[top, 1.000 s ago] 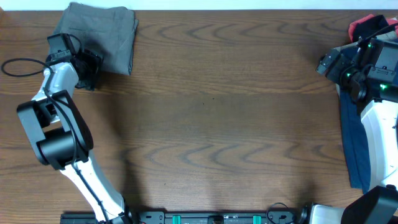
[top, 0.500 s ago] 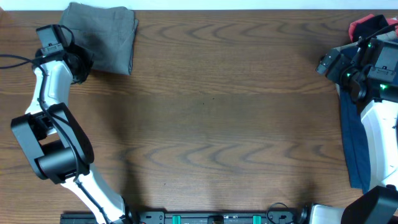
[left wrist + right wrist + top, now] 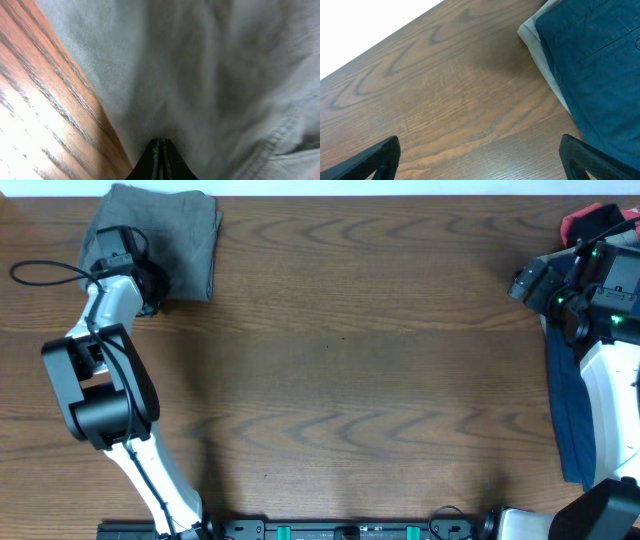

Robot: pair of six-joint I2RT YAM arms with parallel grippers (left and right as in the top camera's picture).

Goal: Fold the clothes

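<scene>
The clothes, grey-green shorts (image 3: 170, 230), lie folded at the table's far left corner. My left gripper (image 3: 152, 285) is at their lower left part. In the left wrist view the grey-green cloth (image 3: 225, 75) fills most of the frame, and the left gripper (image 3: 161, 143) is shut. Its tips press against the fabric just inside the cloth's edge, and no fold shows between them. My right gripper (image 3: 481, 162) stands open over bare wood, with nothing between its fingers (image 3: 375, 159). It sits beside a navy garment (image 3: 600, 65) lying on a tan one (image 3: 536, 41).
At the right edge a navy garment (image 3: 568, 415) lies partly under my right arm (image 3: 605, 380). A red and black one (image 3: 590, 220) is bunched at the far right corner. Brown wooden table (image 3: 350, 360) runs between the two arms.
The left gripper went from open to shut. The left arm shifted only a little, staying at the shorts' lower left part. The right arm stayed still.
</scene>
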